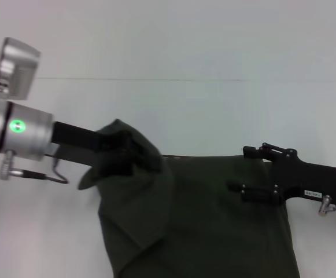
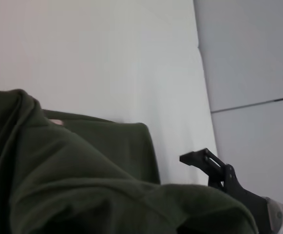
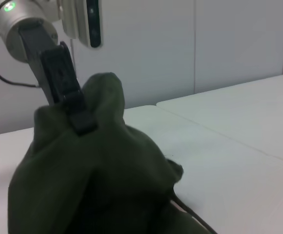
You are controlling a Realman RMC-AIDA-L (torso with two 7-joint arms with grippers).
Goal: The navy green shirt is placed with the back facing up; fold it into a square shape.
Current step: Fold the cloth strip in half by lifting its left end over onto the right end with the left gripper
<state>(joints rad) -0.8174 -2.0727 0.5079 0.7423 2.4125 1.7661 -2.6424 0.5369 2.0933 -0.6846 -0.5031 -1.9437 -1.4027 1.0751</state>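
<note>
The navy green shirt [image 1: 214, 220] lies across the white tabletop [image 1: 168, 110] in front of me, a soft, dull knit with no print. Most of it lies flat, its far edge a nearly straight line. The part on my left side is lifted clear of the tabletop into a rumpled peak, the cloth hanging from it in loose, heavy folds and draping back over the flat part.

My left hand [image 1: 117, 146] is at that peak, its black fingers [image 3: 75, 109] closed on the bunched fabric, with a fingertip showing on the outside of the cloth. Behind them the wrist is a smooth silver cylinder with a green light, and a pale boxy camera sits on top.

My right hand [image 1: 254, 152] is at the shirt's far edge on my right side, a flat, angular piece of black metal low over the cloth. Its fingers are parted, and they do not touch the fabric.

The tabletop beyond the shirt is plain and matte, crossed by one thin seam.
</note>
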